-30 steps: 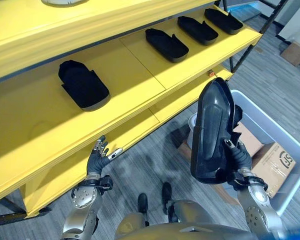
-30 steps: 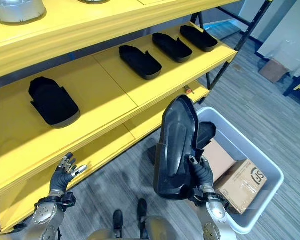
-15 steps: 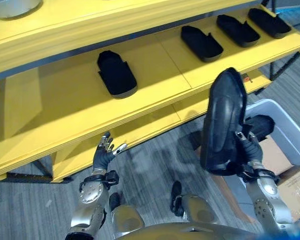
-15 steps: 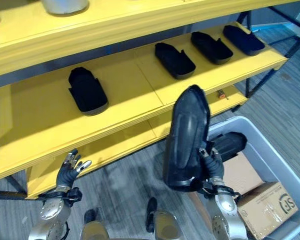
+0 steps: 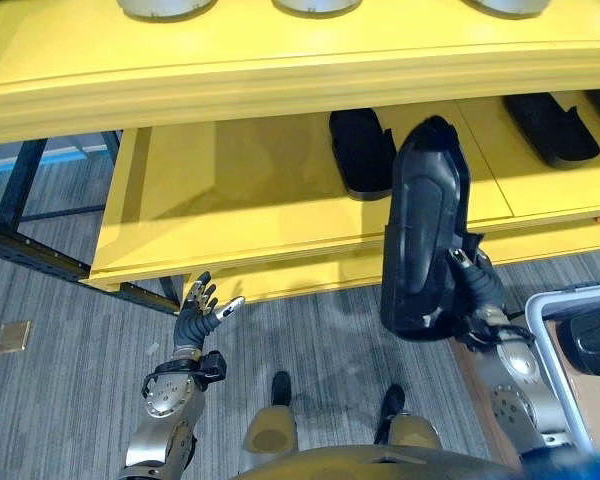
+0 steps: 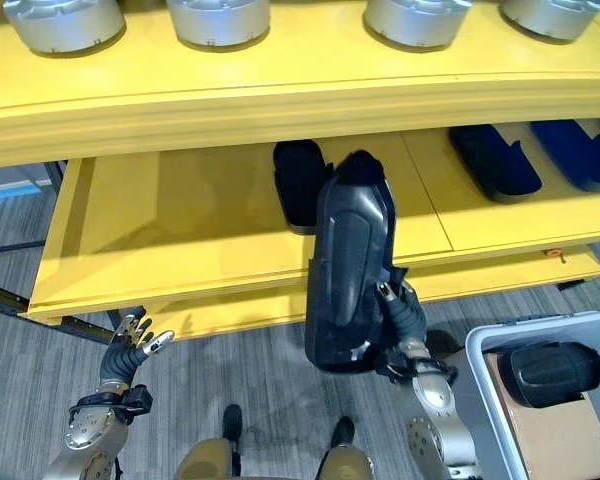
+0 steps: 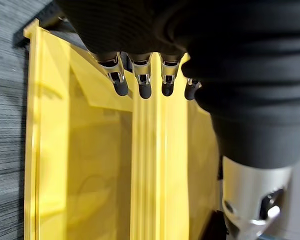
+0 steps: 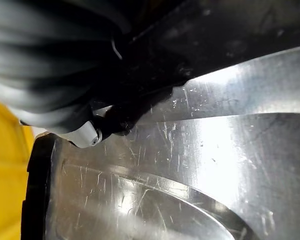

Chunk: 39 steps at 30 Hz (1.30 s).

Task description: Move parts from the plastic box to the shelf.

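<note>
Parts (image 6: 302, 183) already lie on your yellow shelf (image 6: 180, 225), one more (image 6: 348, 262) stands upright clamped in your right hand (image 6: 405, 322) before it, your left hand (image 6: 128, 345) hangs spread and empty, and another waits in the plastic box (image 6: 485, 345).

Two silver-grey metal arms are shown. The left arm (image 5: 156, 440) is rounded and polished, with a round silver disc at the wrist, above which a dark ribbed cover (image 7: 240, 70) is wrapped over the back of the left hand (image 5: 196, 320). Slim silver fingers (image 7: 140, 82) are tipped with dark rubbery pads. The right arm (image 5: 515, 400) is built alike, its right hand (image 5: 478, 296) covered in the same dark ribbed sleeve. Close up, a small screw is set in a pale rounded knuckle piece (image 8: 85, 136).
</note>
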Tool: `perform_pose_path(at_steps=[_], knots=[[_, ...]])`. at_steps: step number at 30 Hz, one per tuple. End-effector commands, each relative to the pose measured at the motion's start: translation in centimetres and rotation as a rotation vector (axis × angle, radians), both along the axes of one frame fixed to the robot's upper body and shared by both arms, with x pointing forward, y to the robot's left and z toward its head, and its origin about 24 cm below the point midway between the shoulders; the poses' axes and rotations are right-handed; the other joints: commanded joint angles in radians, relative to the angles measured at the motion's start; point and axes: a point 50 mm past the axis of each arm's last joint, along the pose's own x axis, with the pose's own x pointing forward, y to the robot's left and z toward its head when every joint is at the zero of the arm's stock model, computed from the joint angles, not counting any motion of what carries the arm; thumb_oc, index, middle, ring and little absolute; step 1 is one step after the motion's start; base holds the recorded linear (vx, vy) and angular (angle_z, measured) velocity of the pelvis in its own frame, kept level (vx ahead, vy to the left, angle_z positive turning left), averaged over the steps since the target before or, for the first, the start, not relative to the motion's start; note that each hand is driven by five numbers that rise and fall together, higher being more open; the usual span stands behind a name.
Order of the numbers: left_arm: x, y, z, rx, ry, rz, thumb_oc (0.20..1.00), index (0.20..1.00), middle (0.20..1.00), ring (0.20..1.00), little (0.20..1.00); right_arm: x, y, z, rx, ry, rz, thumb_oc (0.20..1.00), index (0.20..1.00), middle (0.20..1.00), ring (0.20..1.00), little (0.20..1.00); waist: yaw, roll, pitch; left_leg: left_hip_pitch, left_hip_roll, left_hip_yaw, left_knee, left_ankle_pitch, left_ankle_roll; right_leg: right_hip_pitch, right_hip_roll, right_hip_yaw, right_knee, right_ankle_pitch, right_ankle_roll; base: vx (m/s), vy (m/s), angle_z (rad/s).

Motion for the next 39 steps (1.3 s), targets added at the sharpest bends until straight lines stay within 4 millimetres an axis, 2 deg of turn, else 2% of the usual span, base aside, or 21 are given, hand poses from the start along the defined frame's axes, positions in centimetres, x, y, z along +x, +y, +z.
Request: perform_pose_path(at_steps=[1,5,6,9,12,15,20,23,24,25,29,33,39], knots=[[0.8,1.3,3.3,0.046,-0.152,0.023,1.000,1.000,1.000,1.000,1.000,0.8,0.8,4.4,0.006,-0.217,0.073,0.200,0.200,0.200,0.200,0.200,-0.009,-0.008,0.003,-0.055,0.043,0.038,0.046,-0.002,-0.011,0.020,-0.001,0.021,0.026,-0.027,-0.003,-0.03,0.012,0.25],[1.6,1.6,4.1,0.058,-0.189,0.039,1.000,1.000,1.000,1.000,1.000,2.2,2.0,6.1,-0.002,-0.277,0.107,0.200,0.200,0.200,0.200,0.200,0.017,-0.019,0.020,-0.089,0.034,0.025,0.062,-0.001,-0.009,0.009,-0.009,0.003,0.027,-0.020,-0.001,-0.02,0.004,0.23],[2.2,1.5,4.7,0.061,-0.218,0.042,1.000,1.000,1.000,1.000,1.000,3.1,2.9,7.7,-0.006,-0.334,0.126,0.200,0.200,0.200,0.200,0.200,0.038,-0.026,0.032,-0.110,0.029,0.014,0.068,0.000,-0.008,0.003,-0.013,-0.011,0.026,-0.016,0.000,-0.02,-0.023,0.24],[2.6,1.5,5.2,0.060,-0.234,0.048,1.000,1.000,1.000,1.000,1.000,4.0,3.9,9.6,-0.014,-0.407,0.141,0.200,0.200,0.200,0.200,0.200,0.061,-0.036,0.044,-0.128,0.029,0.005,0.069,0.004,-0.006,-0.005,-0.012,-0.027,0.027,-0.014,-0.001,0.00,-0.014,0.19],[2.8,1.4,5.4,0.067,-0.239,0.032,1.000,1.000,1.000,1.000,1.000,4.8,5.3,10.7,0.005,-0.430,0.182,0.200,0.200,0.200,0.200,0.200,0.088,-0.046,0.056,-0.138,0.027,-0.006,0.063,0.010,-0.004,-0.009,-0.013,-0.040,0.025,-0.009,0.001,0.00,-0.020,0.14],[2.9,1.3,5.6,0.066,-0.243,0.024,1.000,1.000,1.000,1.000,1.000,5.2,5.8,11.5,-0.003,-0.448,0.191,0.200,0.200,0.200,0.200,0.200,0.103,-0.051,0.063,-0.143,0.025,-0.012,0.060,0.012,-0.003,-0.010,-0.012,-0.052,0.026,-0.010,0.000,0.01,-0.021,0.14],[3.5,0.4,6.1,0.056,-0.257,-0.031,1.000,1.000,1.000,1.000,1.000,7.1,7.6,13.3,-0.030,-0.468,0.194,0.200,0.200,0.200,0.200,0.200,0.145,-0.054,0.083,-0.164,0.020,-0.031,0.066,0.013,0.002,-0.020,-0.016,-0.071,0.040,-0.013,-0.001,0.00,-0.006,0.10],[3.8,-0.3,6.5,0.045,-0.274,-0.074,1.000,1.000,1.000,1.000,1.000,8.1,8.1,14.6,-0.021,-0.483,0.177,0.200,0.200,0.200,0.200,0.200,0.162,-0.048,0.096,-0.181,0.013,-0.042,0.080,0.012,0.004,-0.030,-0.019,-0.079,0.056,-0.017,-0.004,-0.04,0.001,0.12],[4.0,-0.8,6.8,0.038,-0.281,-0.102,1.000,1.000,1.000,1.000,1.000,8.7,8.3,15.7,-0.013,-0.502,0.152,0.200,0.200,0.200,0.200,0.200,0.171,-0.039,0.109,-0.197,0.010,-0.047,0.094,0.010,0.005,-0.041,-0.023,-0.083,0.072,-0.024,-0.007,0.00,-0.008,0.24],[4.1,-1.1,6.9,0.035,-0.286,-0.121,1.000,1.000,1.000,1.000,1.000,9.4,8.4,16.6,-0.021,-0.512,0.124,0.200,0.200,0.200,0.200,0.200,0.178,-0.030,0.118,-0.198,0.009,-0.055,0.108,-0.016,-0.001,-0.044,-0.022,-0.077,0.096,-0.049,-0.002,0.01,-0.013,0.21],[4.3,-1.7,7.3,0.019,-0.301,-0.151,1.000,1.000,1.000,1.000,1.000,10.4,8.5,18.3,0.000,-0.529,0.074,0.200,0.200,0.200,0.200,0.200,0.190,-0.010,0.143,-0.226,-0.001,-0.062,0.136,-0.021,0.001,-0.072,-0.034,-0.077,0.135,-0.058,-0.005,-0.04,0.018,0.08],[4.6,-2.4,8.0,0.000,-0.333,-0.193,1.000,1.000,1.000,1.000,1.000,11.6,7.8,21.8,0.018,-0.586,-0.027,0.200,0.200,0.200,0.200,0.200,0.204,0.025,0.179,-0.277,-0.012,-0.066,0.176,-0.027,0.005,-0.129,-0.050,-0.067,0.195,-0.070,-0.007,-0.07,0.040,0.08],[4.9,-3.6,8.2,-0.035,-0.353,-0.247,1.000,1.000,1.000,1.000,1.000,12.0,6.6,24.5,0.040,-0.642,-0.109,0.200,0.200,0.200,0.200,0.200,0.212,0.051,0.207,-0.347,-0.025,-0.068,0.228,-0.039,0.014,-0.195,-0.064,-0.054,0.256,-0.084,-0.010,-0.04,0.029,0.10]])
